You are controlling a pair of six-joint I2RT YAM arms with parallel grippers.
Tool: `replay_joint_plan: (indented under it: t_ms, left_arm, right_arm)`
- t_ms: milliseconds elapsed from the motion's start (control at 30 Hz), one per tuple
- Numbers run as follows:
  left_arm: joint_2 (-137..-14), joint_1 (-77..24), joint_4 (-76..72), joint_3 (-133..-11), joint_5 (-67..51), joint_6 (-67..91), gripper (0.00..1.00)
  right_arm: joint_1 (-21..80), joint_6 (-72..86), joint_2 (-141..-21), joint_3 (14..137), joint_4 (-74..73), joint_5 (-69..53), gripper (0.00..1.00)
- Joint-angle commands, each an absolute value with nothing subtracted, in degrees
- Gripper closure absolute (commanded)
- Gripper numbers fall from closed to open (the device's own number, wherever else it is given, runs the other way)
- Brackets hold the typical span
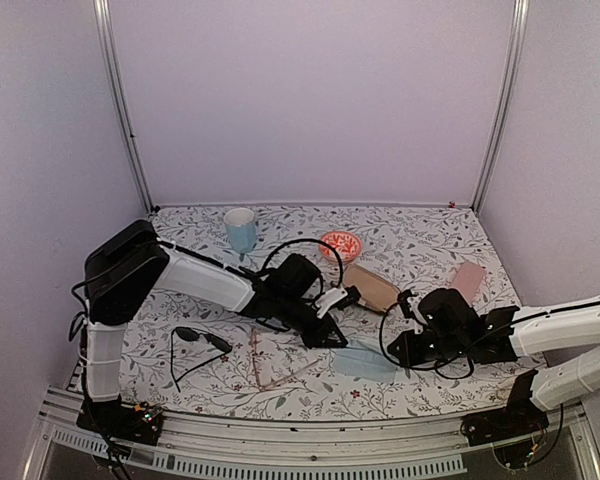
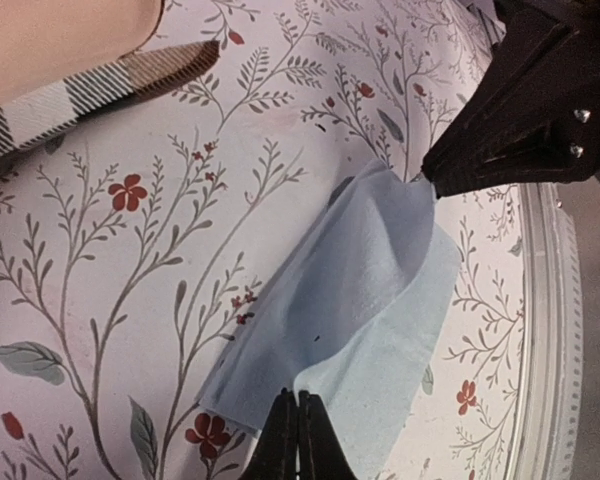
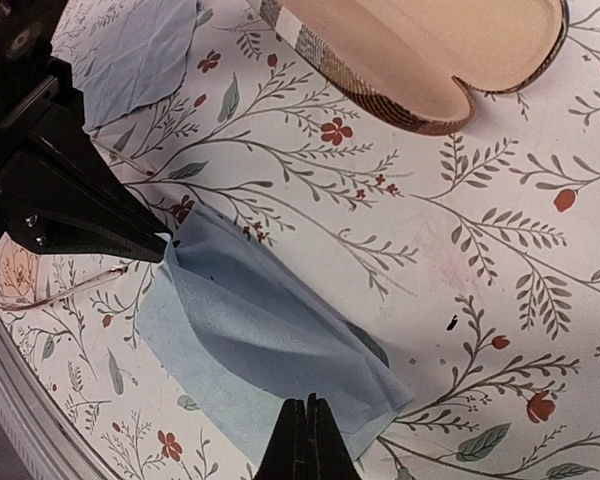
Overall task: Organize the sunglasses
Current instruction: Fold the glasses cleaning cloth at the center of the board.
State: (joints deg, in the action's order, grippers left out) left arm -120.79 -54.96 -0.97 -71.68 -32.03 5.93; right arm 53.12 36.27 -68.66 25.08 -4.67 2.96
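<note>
Flowered table (image 1: 420,235) holds black sunglasses (image 1: 202,339) and pink-framed glasses (image 1: 261,362) near its front edge, left of a blue cloth (image 1: 365,362) whose opposite ends the left gripper (image 2: 298,440) and right gripper (image 3: 305,440) pinch shut, an open brown case (image 1: 372,288) just behind.

We find the left arm (image 1: 205,280) lying across the mid desk (image 1: 420,235) — a bar between the black sunglasses (image 1: 188,334) and the brown case (image 1: 372,288). Bare desk shows right of the red bowl (image 1: 340,244).
</note>
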Motion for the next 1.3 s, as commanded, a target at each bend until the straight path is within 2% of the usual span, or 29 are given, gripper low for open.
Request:
replay_joint_plan:
  t_ms: [0,1267]
  left_arm:
    - [-118.3,-56.1,-0.3,-70.0,-31.5,5.1,1.0]
    - [-115.7,-59.7,0.6,-66.7,-28.4,6.2,1.0]
  right_arm:
    - [54.3,37.5,-67.8,23.9,-4.4,2.9,1.0]
    - [57.5,40.2,-66.5,20.8,-4.2,2.4,1.0]
